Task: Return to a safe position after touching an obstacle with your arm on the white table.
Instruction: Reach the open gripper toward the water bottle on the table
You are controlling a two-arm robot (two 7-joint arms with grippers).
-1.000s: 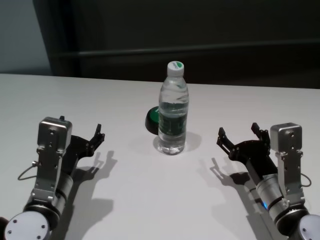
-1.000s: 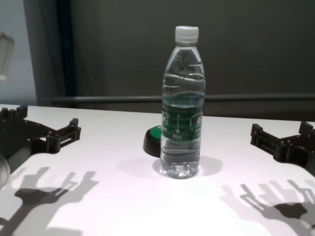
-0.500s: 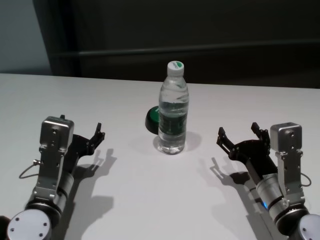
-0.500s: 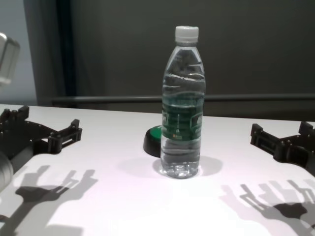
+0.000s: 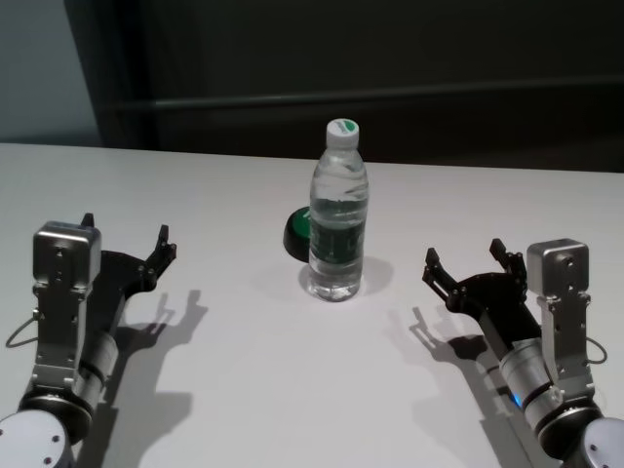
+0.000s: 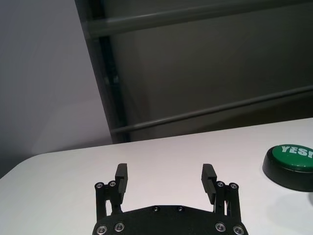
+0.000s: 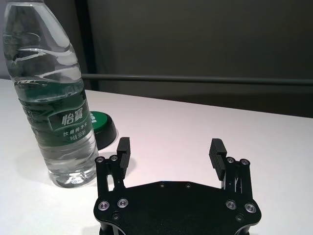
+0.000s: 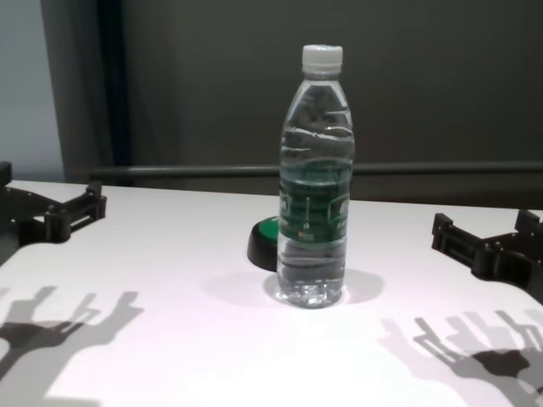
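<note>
The white table (image 5: 253,390) is the biggest thing here, wide, flat and smooth. The water bottle (image 5: 338,214) stands straight up near its middle. The bottle is tall and see-through, made of thin bumpy plastic, with a white screw cap and a dark green band around it. A low round black button with a green top (image 5: 295,230) sits just behind the bottle, on its left side, and looks to touch it or nearly so. The left gripper (image 5: 127,236) hangs over the table well to the left of the bottle, with its two black fingers spread wide and nothing between them. The right gripper (image 5: 466,261) waits well to the right of the bottle, also spread wide and empty. Both are hard black metal with little screws. Neither arm touches the bottle now, so this looks like the going-back step, with the left arm away from the bottle. Next, I think the left arm only needs to settle far from the bottle and stay clear of it, so it does not tip over.
</note>
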